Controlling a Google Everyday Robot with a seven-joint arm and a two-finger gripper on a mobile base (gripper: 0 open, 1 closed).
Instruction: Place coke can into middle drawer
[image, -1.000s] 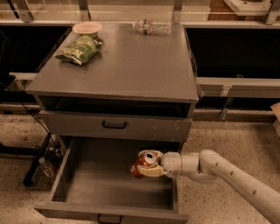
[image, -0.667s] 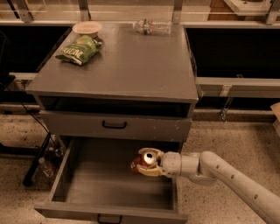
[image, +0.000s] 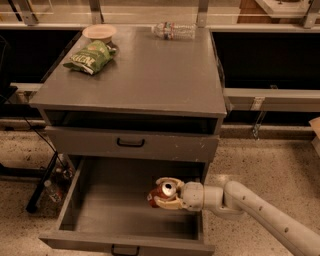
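Note:
The red coke can (image: 161, 194) with a silver top is held in my gripper (image: 165, 194), tilted, over the right part of the open middle drawer (image: 100, 210). The gripper's cream fingers (image: 168, 202) are shut around the can. My arm (image: 260, 210) reaches in from the lower right. The drawer is pulled far out, its grey tray showing, with a small black handle (image: 124, 248) at its front edge.
The upper drawer (image: 131, 143) is shut above it. On the cabinet top (image: 150, 75) lie a green chip bag (image: 89, 56), a bowl (image: 99, 32) and a clear water bottle (image: 172, 30). Dark cables and a pole (image: 42, 185) lie left of the drawer.
The gripper with the can has shifted slightly to the left over the drawer. Nothing else has moved.

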